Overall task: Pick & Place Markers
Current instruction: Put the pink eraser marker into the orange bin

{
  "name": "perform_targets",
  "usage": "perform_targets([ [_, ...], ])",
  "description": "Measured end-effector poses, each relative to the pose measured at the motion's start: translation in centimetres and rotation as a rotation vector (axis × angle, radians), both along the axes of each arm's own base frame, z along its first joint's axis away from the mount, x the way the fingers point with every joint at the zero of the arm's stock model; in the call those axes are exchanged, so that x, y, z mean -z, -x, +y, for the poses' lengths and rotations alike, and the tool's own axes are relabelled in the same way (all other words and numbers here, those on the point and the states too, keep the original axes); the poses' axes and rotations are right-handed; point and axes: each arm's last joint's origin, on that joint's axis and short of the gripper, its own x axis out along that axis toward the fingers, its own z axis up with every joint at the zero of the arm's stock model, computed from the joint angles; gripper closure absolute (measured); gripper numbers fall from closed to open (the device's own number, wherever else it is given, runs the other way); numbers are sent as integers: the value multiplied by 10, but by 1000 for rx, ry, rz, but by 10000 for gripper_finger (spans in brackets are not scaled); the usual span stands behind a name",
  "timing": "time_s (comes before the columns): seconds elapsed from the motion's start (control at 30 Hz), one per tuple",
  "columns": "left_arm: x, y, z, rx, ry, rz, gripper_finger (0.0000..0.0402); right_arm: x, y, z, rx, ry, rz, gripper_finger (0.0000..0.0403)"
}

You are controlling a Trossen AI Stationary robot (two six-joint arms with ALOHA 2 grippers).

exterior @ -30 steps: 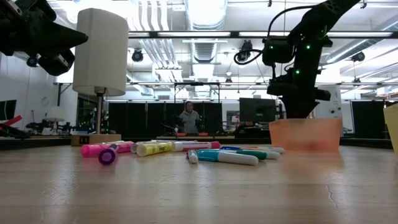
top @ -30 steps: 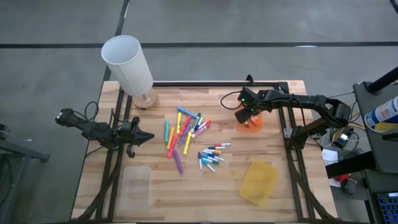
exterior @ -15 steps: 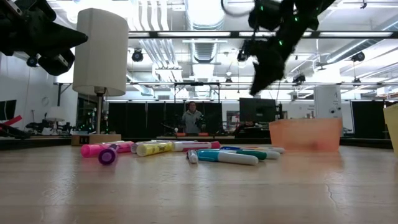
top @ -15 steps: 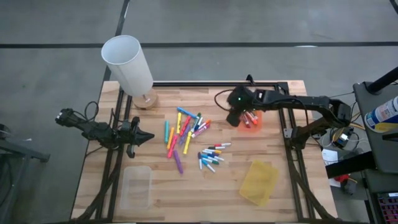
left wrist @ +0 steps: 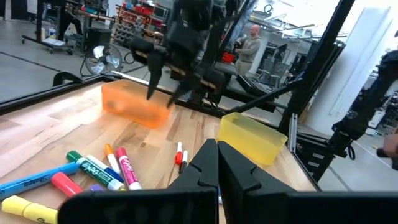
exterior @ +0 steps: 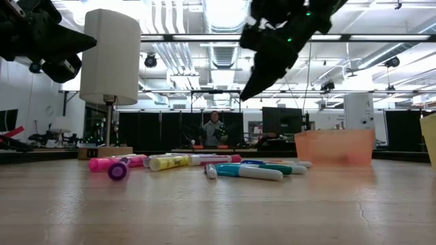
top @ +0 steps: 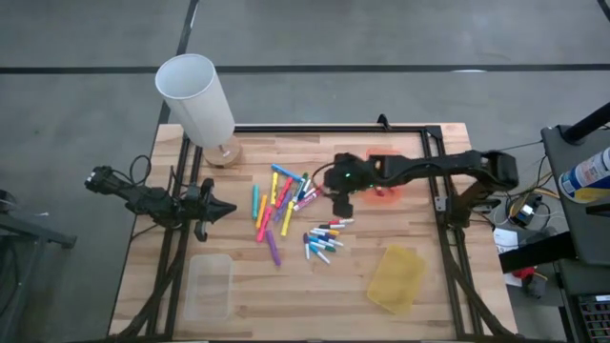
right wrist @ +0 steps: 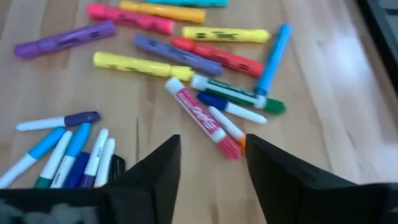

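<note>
The markers lie on the wooden table in two loose groups: a larger spread (top: 282,202) and a smaller cluster (top: 322,240). The right wrist view shows them close below, among them a red-and-white marker (right wrist: 202,118). My right gripper (top: 340,203) hangs open above the table between the two groups, touching nothing; its spread fingers also show in the right wrist view (right wrist: 211,171) and the low view (exterior: 251,90). My left gripper (top: 225,208) waits shut at the table's left side, its fingertips together (left wrist: 217,151). The orange bin (top: 387,189) sits behind the right arm.
A white lamp (top: 197,99) stands at the far left corner. A clear bin (top: 210,286) sits at the near left and a yellow bin (top: 397,278) at the near right. A black frame runs along the far edge (top: 324,128). People stand in the room behind (exterior: 214,129).
My right gripper has risen from the orange bin and swung toward the table's left, tipping its fingers down and left, and now hangs over the markers. The markers on the table have stayed where they were.
</note>
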Motion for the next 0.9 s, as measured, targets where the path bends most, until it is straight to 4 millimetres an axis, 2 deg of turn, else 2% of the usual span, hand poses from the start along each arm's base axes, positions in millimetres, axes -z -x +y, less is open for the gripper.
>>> perform_targets([
  [0.17,0,0,0,-1,3,0,402,8,-32,0,-45,34,40,192],
  [0.5,0,0,0,-2,9,2,402,28,-75,-6,-148,91,153,209],
  [0.67,1,0,0,-2,6,7,402,43,-87,-8,-174,92,226,211],
  [0.9,1,0,0,-2,4,12,402,67,-92,-8,-221,103,301,216],
])
